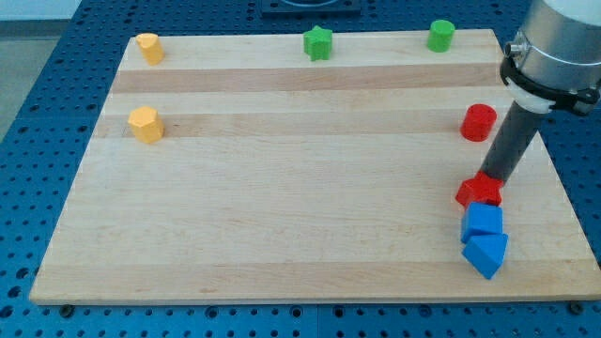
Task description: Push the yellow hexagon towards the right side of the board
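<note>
A yellow hexagon point(146, 124) sits near the board's left edge, in the upper half. A second yellow block point(148, 47), its shape unclear, stands at the board's top left corner. My tip point(490, 178) is far away at the view's right, touching the top edge of a red block point(478, 192). The whole width of the board lies between my tip and the yellow hexagon.
A green star point(318, 42) and a green cylinder point(441, 35) stand along the top edge. A red cylinder point(478, 122) is at the right. Two blue blocks point(483, 221) point(485, 254) lie just below the red block. The wooden board point(282, 216) rests on a blue perforated table.
</note>
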Motion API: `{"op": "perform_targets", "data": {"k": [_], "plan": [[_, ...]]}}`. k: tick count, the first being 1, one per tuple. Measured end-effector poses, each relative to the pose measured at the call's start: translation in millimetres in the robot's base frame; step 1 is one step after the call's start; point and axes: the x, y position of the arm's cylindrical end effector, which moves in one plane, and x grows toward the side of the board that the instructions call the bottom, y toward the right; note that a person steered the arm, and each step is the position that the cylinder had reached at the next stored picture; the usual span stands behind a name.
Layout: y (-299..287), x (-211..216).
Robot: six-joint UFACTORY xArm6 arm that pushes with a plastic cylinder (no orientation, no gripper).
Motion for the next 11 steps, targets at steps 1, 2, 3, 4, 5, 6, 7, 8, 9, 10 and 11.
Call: {"op": "perform_targets", "data": {"k": [1, 2, 3, 4, 5, 6, 7, 8, 9, 10, 11], "plan": [[-2.9, -30.6], [-72.0, -34.3], [-173.0, -16.2], [-310.4, -8.4], [-421.8, -14.2], [-491.3, -58.2], [-511.4, -104.1], [-490.6, -103.5], [-430.4, -85.3], [-352.5, -85.4], [-353.5, -85.4]]}}
